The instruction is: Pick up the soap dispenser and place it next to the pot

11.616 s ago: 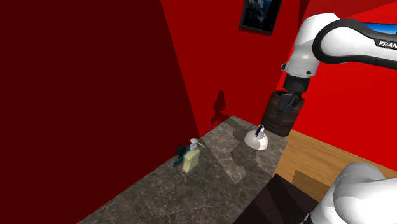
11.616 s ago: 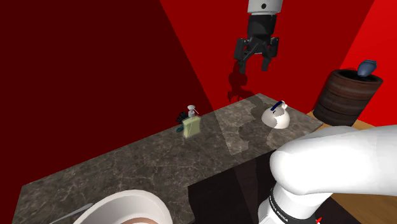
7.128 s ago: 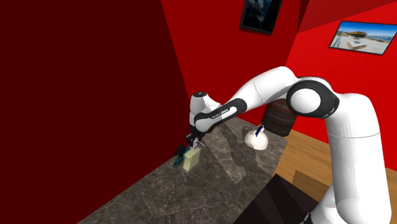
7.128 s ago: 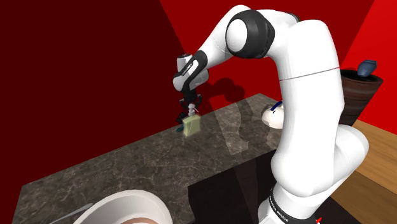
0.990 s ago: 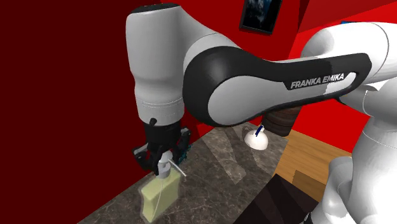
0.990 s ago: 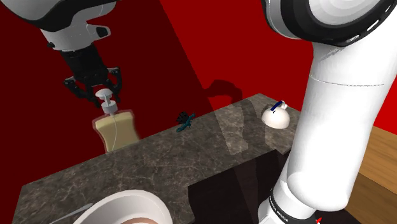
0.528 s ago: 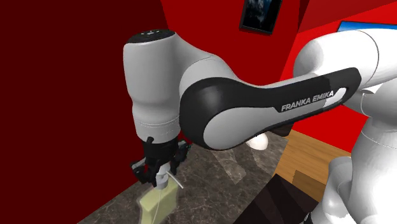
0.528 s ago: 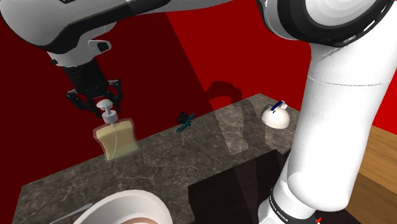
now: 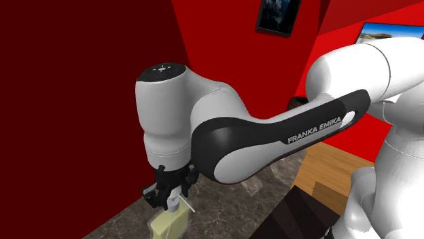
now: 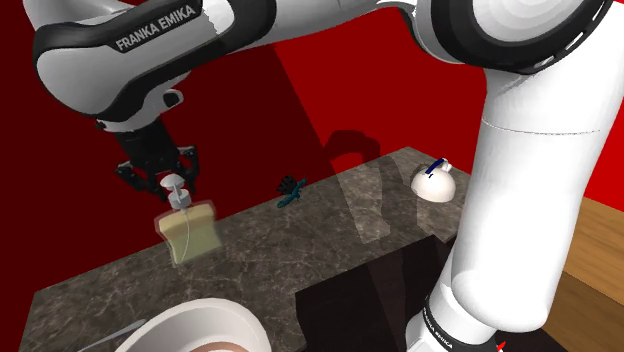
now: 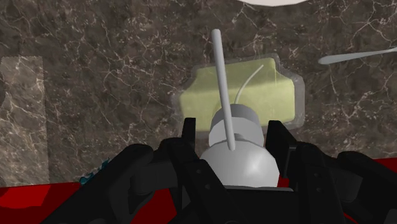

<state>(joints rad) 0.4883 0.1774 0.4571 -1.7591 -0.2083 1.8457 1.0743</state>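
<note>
The soap dispenser (image 10: 190,233) is a clear bottle of pale yellow liquid with a grey pump head, tilted a little. It hangs just above the dark marble counter (image 10: 300,245) near its back edge. My black gripper (image 10: 172,188) is shut on the pump neck from above. In the shoulder view the gripper (image 9: 171,198) holds the dispenser (image 9: 168,224) low over the counter (image 9: 227,200). In the wrist view the fingers (image 11: 184,137) clasp the grey pump of the dispenser (image 11: 254,95). The white pot (image 10: 195,325) sits at the near end of the counter, at the second exterior view's lower left.
A white domed object with a blue handle (image 10: 434,183) stands at the counter's far end. A small teal item (image 10: 291,190) lies by the red wall. A thin grey rod (image 10: 120,335) lies beside the pot. Wooden floor (image 9: 326,170) lies beyond the counter.
The gripper has come down with the dispenser, bringing the bottle closer to the counter. The grip on the pump has not changed.
</note>
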